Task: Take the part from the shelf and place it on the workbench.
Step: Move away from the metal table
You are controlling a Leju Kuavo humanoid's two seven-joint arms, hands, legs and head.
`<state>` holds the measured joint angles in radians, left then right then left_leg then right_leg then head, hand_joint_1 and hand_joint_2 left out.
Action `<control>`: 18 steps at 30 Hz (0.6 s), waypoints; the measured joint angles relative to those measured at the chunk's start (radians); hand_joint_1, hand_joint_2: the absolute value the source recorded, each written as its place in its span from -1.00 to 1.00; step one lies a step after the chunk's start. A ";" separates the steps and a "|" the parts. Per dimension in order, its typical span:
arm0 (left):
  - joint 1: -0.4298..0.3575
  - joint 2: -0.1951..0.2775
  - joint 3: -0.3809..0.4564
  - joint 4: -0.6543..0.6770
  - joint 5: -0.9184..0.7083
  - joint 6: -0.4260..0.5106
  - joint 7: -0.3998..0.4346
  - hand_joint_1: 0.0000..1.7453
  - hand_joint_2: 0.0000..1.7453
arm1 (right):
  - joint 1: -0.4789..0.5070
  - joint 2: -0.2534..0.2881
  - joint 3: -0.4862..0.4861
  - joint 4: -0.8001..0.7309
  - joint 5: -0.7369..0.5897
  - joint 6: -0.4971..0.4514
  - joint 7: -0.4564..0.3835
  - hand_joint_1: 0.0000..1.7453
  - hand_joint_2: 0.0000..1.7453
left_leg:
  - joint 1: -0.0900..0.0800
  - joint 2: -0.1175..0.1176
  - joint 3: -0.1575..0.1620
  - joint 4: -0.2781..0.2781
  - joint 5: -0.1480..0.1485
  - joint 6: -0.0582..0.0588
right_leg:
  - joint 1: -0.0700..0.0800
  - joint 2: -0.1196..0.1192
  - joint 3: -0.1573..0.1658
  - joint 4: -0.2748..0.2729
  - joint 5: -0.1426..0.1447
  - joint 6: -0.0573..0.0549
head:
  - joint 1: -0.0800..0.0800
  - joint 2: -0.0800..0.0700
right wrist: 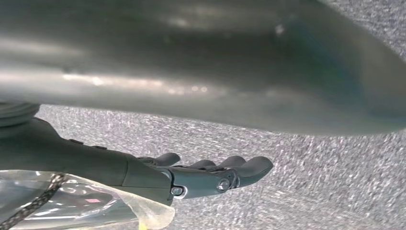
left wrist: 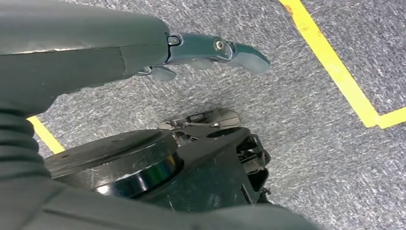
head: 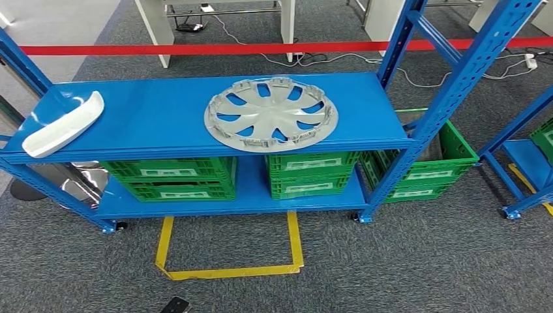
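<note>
Right, from the head view I've got the shelf square in front of me, with two candidate parts on its top deck: a silver wheel cover lying flat near the middle and a white curved trim piece at the left end, partly overhanging the front edge. Task doesn't say which one. No workbench in my views. Left hand hangs over carpet, fingers stretched out and holding nothing; right hand likewise, fingers extended side by side, empty. My read on the wheel cover: thin moulded plastic, light, a bit flexy, wide and smooth-faced, so one hand would tip it. I'd take it at the rim on opposite sides with both hands, or hook through the spoke openings. Trim piece looks stiff and light; grab it mid-length. Green crates sit on the deck below.
</note>
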<state>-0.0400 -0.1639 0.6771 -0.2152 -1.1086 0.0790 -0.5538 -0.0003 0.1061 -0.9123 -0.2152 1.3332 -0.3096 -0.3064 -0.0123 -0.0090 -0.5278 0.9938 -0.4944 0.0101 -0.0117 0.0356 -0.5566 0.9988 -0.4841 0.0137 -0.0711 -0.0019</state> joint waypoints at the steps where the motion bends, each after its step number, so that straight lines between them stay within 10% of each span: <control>1: 0.000 0.000 0.000 0.000 0.000 0.000 0.000 -1.00 -1.00 | 0.000 0.000 0.000 0.000 0.003 0.001 -0.001 -1.00 -1.00 | 0.000 0.000 0.000 0.000 0.000 0.000 | 0.000 0.000 0.000 0.000 0.000 0.000 | 0.000 0.000; 7: -0.002 0.001 0.000 0.000 0.000 0.000 0.002 -1.00 -1.00 | 0.000 0.000 0.000 0.000 0.010 0.001 -0.006 -1.00 -1.00 | 0.003 0.003 0.008 -0.026 0.019 0.030 | -0.003 -0.007 -0.006 0.000 -0.003 0.022 | 0.000 0.000; 11: -0.001 0.000 0.000 0.000 0.000 0.000 0.003 -1.00 -1.00 | -0.001 -0.001 0.000 0.000 0.015 0.002 -0.010 -1.00 -1.00 | 0.015 0.006 0.011 -0.048 0.034 0.033 | -0.008 -0.025 -0.103 0.214 -0.120 0.036 | 0.003 0.000; 13: 0.001 0.000 0.000 0.000 -0.001 0.000 0.003 -1.00 -1.00 | 0.000 -0.001 0.000 0.000 0.016 0.002 -0.010 -1.00 -1.00 | 0.023 0.004 0.008 -0.044 0.033 0.024 | -0.018 -0.026 -0.123 0.268 -0.131 0.047 | 0.003 0.000; 16: 0.000 0.001 0.000 0.000 -0.001 0.000 0.004 -1.00 -1.00 | -0.001 0.000 0.000 0.000 0.019 0.002 -0.011 -1.00 -1.00 | 0.042 -0.006 0.002 -0.019 0.019 -0.009 | -0.037 -0.017 -0.027 0.106 -0.056 0.075 | 0.005 0.000; 18: -0.001 0.005 0.000 0.000 -0.001 0.000 0.004 -1.00 -1.00 | -0.002 0.004 0.000 0.001 0.021 0.003 -0.011 -1.00 -1.00 | 0.045 -0.013 -0.008 0.007 0.007 -0.031 | -0.042 -0.002 0.020 0.028 -0.043 0.069 | 0.006 0.000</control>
<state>-0.0415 -0.1592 0.6775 -0.2152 -1.1098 0.0794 -0.5494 -0.0024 0.1100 -0.9124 -0.2139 1.3544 -0.3065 -0.3175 0.0323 -0.0223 -0.5353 1.0006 -0.4875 -0.0206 -0.0533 0.0334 -0.5367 1.0267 -0.5274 0.0827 -0.0656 -0.0019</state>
